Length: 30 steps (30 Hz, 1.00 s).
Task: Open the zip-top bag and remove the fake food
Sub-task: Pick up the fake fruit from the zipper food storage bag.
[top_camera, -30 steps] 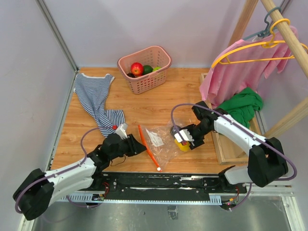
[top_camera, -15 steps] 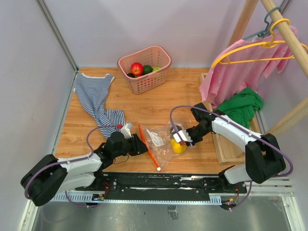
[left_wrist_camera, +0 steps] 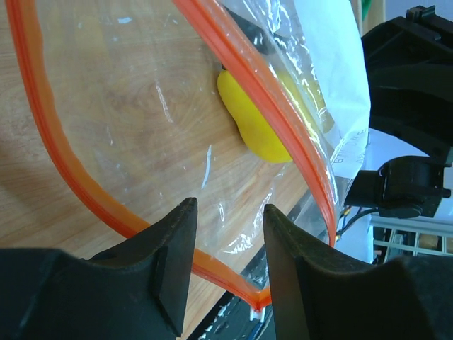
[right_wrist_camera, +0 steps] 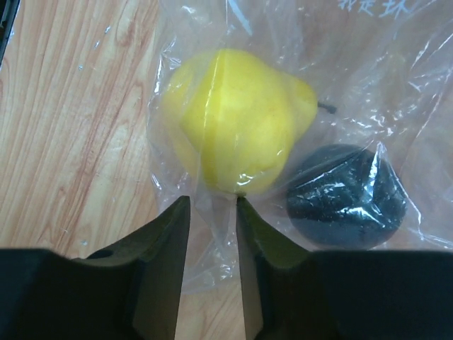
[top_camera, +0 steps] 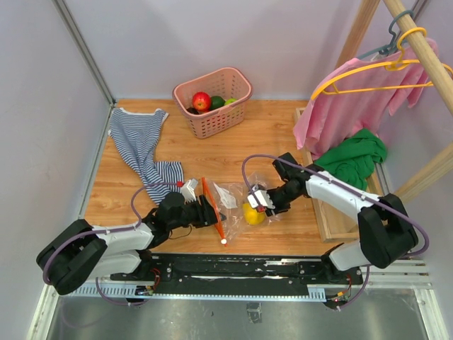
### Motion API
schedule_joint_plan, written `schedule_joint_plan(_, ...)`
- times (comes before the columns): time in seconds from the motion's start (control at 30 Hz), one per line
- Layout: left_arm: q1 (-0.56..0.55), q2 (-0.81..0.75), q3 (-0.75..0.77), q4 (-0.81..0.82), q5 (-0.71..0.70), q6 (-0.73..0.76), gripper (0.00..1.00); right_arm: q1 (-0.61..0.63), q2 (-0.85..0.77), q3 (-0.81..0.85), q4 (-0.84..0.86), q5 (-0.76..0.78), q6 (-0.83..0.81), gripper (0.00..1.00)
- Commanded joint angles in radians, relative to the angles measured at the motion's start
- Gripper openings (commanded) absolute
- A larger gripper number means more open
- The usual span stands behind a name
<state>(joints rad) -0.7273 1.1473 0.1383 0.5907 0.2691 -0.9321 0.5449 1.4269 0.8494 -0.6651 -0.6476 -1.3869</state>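
Since a second ago your left gripper (left_wrist_camera: 230, 212) has slid right, and the orange strip (top_camera: 211, 205) of the zip-top bag (top_camera: 230, 197) now stands up on edge. The jaws sit partly apart around the bag's lip; you cannot tell whether they grip it. Just beyond, your right gripper (right_wrist_camera: 212, 202) holds its fingers apart at the film beside the yellow fruit (right_wrist_camera: 226, 120) and dark piece (right_wrist_camera: 347, 188) inside. Far back, the pink basket (top_camera: 237, 106) holds a red apple (top_camera: 201, 101).

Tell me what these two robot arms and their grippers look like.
The left arm and right arm both have white shells between black joints, with bulky black shoulders. A thin purple cable loops loosely along each. The left gripper and right gripper each end in two black wedge-shaped fingers.
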Motion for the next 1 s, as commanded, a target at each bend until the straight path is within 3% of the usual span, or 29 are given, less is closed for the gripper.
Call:
schedule_joint_plan(0.0,-0.004,-0.003,0.02,0.046,0.012,0.002,0.47,0.019,-0.005,0.047,-0.026,-0.042,0.051,0.4)
schedule_joint_plan(0.17,-0.004,0.009,0.015,0.072,0.015,-0.002,0.47,0.02,-0.07,0.05,-0.036,-0.093,0.033,0.55)
schedule_joint_plan(0.43,-0.004,0.034,0.019,0.11,0.031,-0.01,0.47,0.06,-0.049,-0.001,0.038,-0.018,0.053,0.57)
schedule_joint_plan(0.53,-0.004,0.044,0.017,0.126,0.038,-0.016,0.48,0.073,-0.044,-0.026,0.085,-0.004,0.076,0.54)
schedule_joint_plan(0.73,-0.01,0.087,0.016,0.182,0.05,-0.036,0.52,0.14,-0.021,-0.036,0.143,0.014,0.146,0.37)
schedule_joint_plan(0.97,-0.037,0.141,0.024,0.24,0.039,-0.067,0.68,0.21,0.032,-0.008,0.19,0.046,0.256,0.18)
